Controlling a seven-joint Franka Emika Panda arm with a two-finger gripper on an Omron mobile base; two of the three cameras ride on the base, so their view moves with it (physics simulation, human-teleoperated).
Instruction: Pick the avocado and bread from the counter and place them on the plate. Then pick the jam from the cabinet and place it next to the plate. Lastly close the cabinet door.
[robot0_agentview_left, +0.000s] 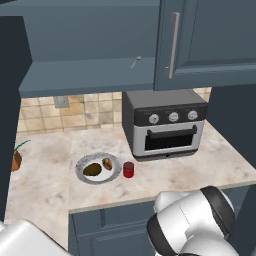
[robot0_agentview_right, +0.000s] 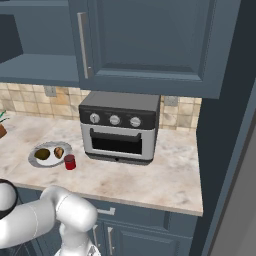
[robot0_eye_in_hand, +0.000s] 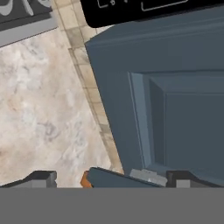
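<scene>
Jam (robot0_agentview_left: 128, 169) beside plate (robot0_agentview_left: 82, 162), toaster oven (robot0_agentview_left: 165, 124) near

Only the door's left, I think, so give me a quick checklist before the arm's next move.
1. Avocado on plate: ok.
2. Bread on plate: ok.
3. Jam on counter beside plate: ok.
4. Cabinet door closed: not ok, it stands open.
5. End effector open and empty: ok.
6. End effector touching the door panel: cannot tell.
</scene>
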